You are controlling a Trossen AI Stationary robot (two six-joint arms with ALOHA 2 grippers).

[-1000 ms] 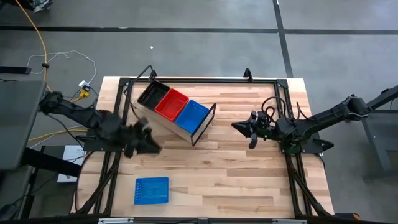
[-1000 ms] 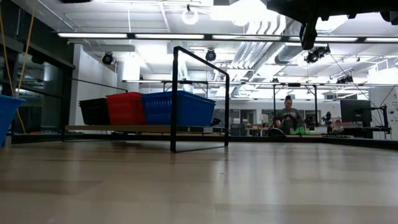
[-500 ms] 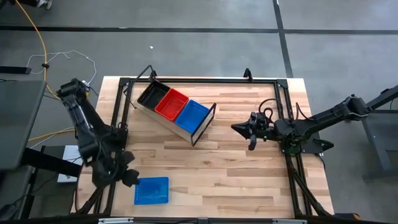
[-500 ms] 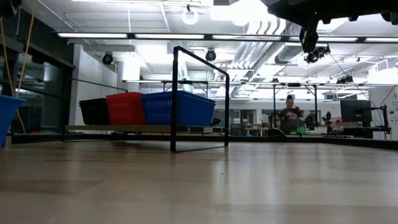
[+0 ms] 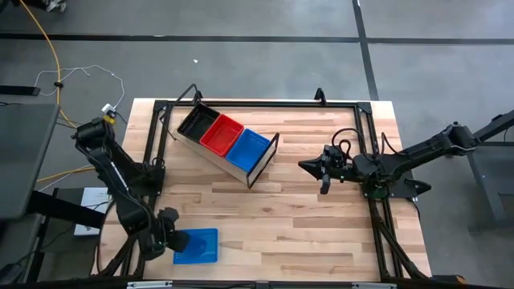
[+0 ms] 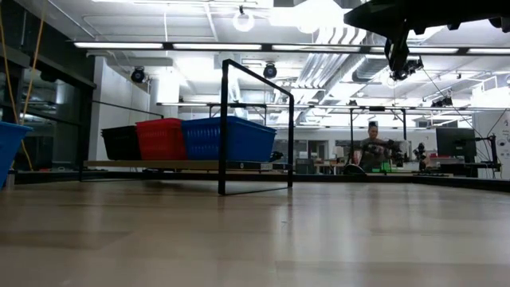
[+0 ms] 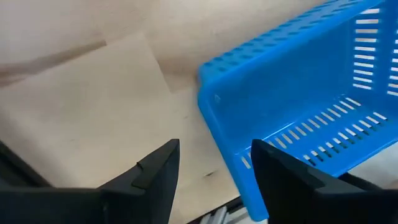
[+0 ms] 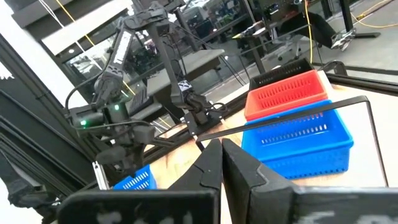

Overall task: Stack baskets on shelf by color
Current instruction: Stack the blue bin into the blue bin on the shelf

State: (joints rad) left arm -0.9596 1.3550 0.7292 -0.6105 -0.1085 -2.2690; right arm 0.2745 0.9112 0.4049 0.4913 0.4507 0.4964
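Left gripper open, empty, straddling the near rim of loose blue basket on tabletop. Risks shoving rather than gripping if closed off-centre.

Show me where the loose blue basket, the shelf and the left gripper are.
loose blue basket (image 5: 198, 246): high view, its floor.
shelf (image 5: 210, 157): high view, its long wooden side.
left gripper (image 7: 214, 171): left wrist view, the gap between its open fingers.

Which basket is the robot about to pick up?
Find the wooden table, then its near left corner. A blue basket lies there alone, with the left gripper open at its edge. The other baskets, black, red and blue, sit in a row on the shelf farther back.
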